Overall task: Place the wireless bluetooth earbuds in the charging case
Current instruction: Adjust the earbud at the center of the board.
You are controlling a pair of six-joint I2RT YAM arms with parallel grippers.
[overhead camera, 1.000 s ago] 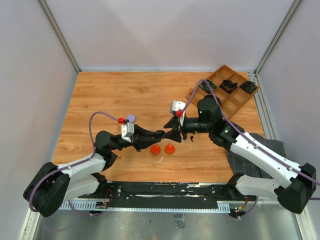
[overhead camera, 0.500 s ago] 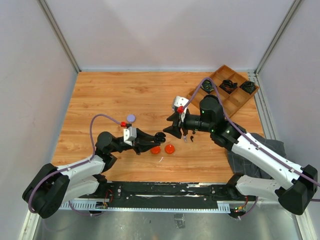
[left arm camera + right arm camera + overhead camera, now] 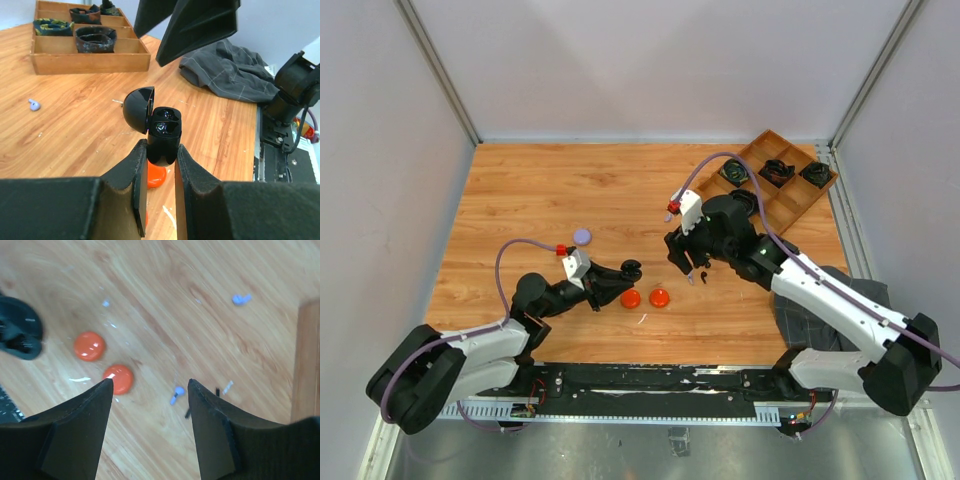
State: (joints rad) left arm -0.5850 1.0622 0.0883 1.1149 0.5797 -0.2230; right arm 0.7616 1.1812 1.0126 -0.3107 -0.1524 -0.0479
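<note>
My left gripper [image 3: 161, 150] is shut on a black charging case [image 3: 164, 134] and holds it upright above the table with its lid [image 3: 139, 109] swung open. What lies in its dark, glossy wells I cannot tell. In the top view the case [image 3: 629, 270] sits at the left gripper's tips [image 3: 619, 281]. My right gripper [image 3: 150, 385] is open and empty and points down at the table. A lilac earbud [image 3: 176, 394] lies on the wood between its fingers. A second lilac earbud [image 3: 241, 299] lies farther off and also shows in the left wrist view [image 3: 34, 104]. In the top view the right gripper [image 3: 684, 262] is right of the case.
Two orange discs [image 3: 631, 299] [image 3: 660, 297] lie below the case, and a lilac disc [image 3: 582, 236] lies to the left. A wooden tray [image 3: 790, 205] with rolled dark patterned cloth bands is at the back right. A grey cloth [image 3: 840, 290] lies under the right arm. Small black bits [image 3: 188, 413] lie near the bud.
The two grippers met over the table a second ago. The right gripper has since drawn back right and tilted down at the table. The left gripper has come down a little with the case.
</note>
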